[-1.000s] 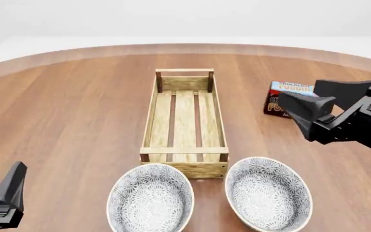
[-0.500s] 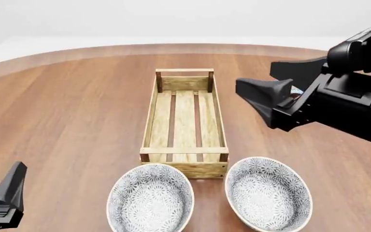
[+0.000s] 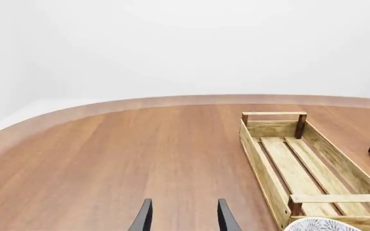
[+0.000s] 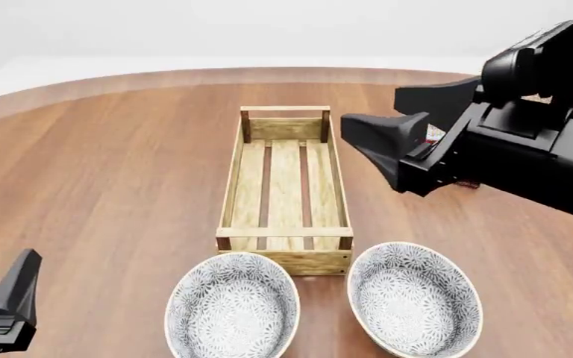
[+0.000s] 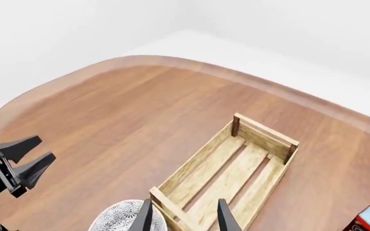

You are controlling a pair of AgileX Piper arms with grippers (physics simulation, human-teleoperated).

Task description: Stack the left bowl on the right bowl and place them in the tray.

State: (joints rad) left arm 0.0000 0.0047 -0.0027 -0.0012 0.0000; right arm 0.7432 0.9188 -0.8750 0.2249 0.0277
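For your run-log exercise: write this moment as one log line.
left gripper: open, low, idle | right gripper: open, raised beside tray | bowls: unstacked on table | tray: empty

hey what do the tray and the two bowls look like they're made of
The tray looks like light unfinished wood: visible grain, slatted bottom, darker corner posts. The left bowl and right bowl look like glazed ceramic, judging by smooth pale rims and a fine grey streaked pattern inside, though a render leaves that open.
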